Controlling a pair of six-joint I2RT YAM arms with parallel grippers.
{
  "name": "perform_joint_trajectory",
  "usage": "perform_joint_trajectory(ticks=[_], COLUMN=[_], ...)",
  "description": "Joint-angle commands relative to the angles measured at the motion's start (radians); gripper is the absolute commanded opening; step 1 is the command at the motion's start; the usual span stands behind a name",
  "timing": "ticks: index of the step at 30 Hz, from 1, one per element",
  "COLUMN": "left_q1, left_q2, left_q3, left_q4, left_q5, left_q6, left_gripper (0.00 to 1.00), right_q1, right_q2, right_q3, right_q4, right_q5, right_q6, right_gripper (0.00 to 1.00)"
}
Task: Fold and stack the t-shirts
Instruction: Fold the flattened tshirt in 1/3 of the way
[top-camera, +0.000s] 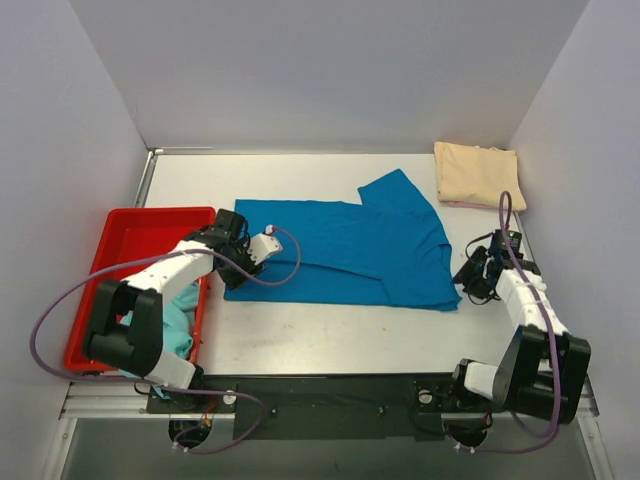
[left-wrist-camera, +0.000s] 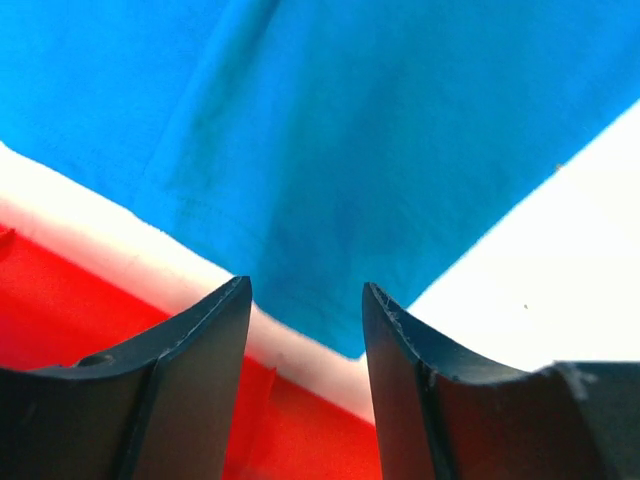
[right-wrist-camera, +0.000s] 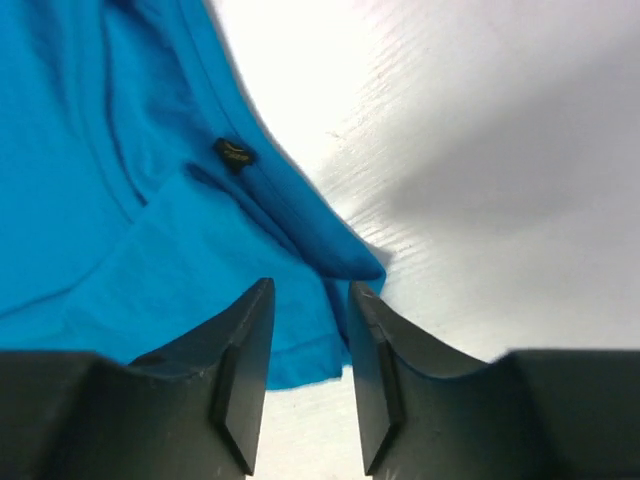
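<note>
Teal shirt (top-camera: 178, 315) lies bunched in the tray (top-camera: 130, 225) at the left edge of the table (top-camera: 300, 340). Mid-table the blue shirt (top-camera: 350, 250) is spread half-folded. The left gripper (left-wrist-camera: 305, 285) hovers released over its left corner. The right gripper (right-wrist-camera: 307, 287), fingers narrowly parted and empty, hovers over its right hem. Best to pinch both edges together and lift evenly. Cream shirt (top-camera: 478, 175) sits folded in the far-right corner.

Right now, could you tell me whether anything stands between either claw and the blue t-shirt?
Nothing visible does. The left claw hangs over the near-left corner of the blue t-shirt, the right claw over its near-right corner, both open.
</note>
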Motion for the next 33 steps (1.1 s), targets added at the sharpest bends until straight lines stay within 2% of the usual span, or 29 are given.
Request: perform_joint_trajectory(ticks=[1, 2, 4, 7, 9, 11, 13, 17, 20, 22, 23, 24, 25, 33], left_q1=[0.000, 0.001, 0.000, 0.000, -0.002, -0.003, -0.006, -0.013, -0.013, -0.014, -0.014, -0.014, -0.014, -0.006], left_q2=[-0.153, -0.169, -0.201, -0.229, -0.233, -0.233, -0.224, -0.169, -0.123, -0.105, -0.101, -0.101, -0.104, -0.219], left_q3=[-0.038, -0.069, -0.118, -0.175, -0.207, -0.232, -0.249, -0.256, -0.264, -0.261, -0.260, -0.260, -0.253, -0.290], left_q4=[-0.075, -0.078, -0.063, 0.002, 0.052, 0.141, 0.190, 0.227, 0.235, 0.234, 0.228, 0.225, 0.206, 0.111], left_q5=[0.076, 0.078, 0.073, 0.062, 0.064, 0.056, 0.053, 0.042, 0.016, -0.001, -0.011, -0.017, -0.025, -0.045], left_q6=[0.142, 0.182, 0.249, 0.309, 0.343, 0.358, 0.371, 0.375, 0.375, 0.371, 0.363, 0.362, 0.358, 0.385], left_gripper=[0.62, 0.65, 0.67, 0.68, 0.69, 0.69, 0.70, 0.70, 0.65, 0.54, 0.35, 0.23, 0.00, 0.00], right_q1=[-0.025, -0.064, -0.152, -0.282, -0.342, -0.346, -0.342, -0.344, -0.344, -0.344, -0.346, -0.349, -0.362, -0.430], right_q2=[-0.195, -0.219, -0.260, -0.244, -0.202, -0.156, -0.121, -0.063, -0.023, -0.009, -0.007, -0.015, -0.019, -0.092], right_q3=[-0.018, -0.035, -0.090, -0.189, -0.222, -0.239, -0.263, -0.291, -0.311, -0.306, -0.303, -0.296, -0.289, -0.207], right_q4=[-0.081, -0.084, -0.073, -0.024, 0.018, 0.066, 0.128, 0.183, 0.229, 0.237, 0.235, 0.228, 0.211, 0.091], right_q5=[0.072, 0.056, -0.026, -0.230, -0.276, -0.306, -0.330, -0.324, -0.329, -0.326, -0.326, -0.326, -0.321, -0.263], right_q6=[0.041, 0.073, 0.141, 0.229, 0.287, 0.319, 0.365, 0.397, 0.417, 0.417, 0.416, 0.410, 0.399, 0.315], right_gripper=[0.37, 0.44, 0.49, 0.48, 0.44, 0.39, 0.38, 0.38, 0.36, 0.25, 0.12, 0.05, 0.00, 0.00])
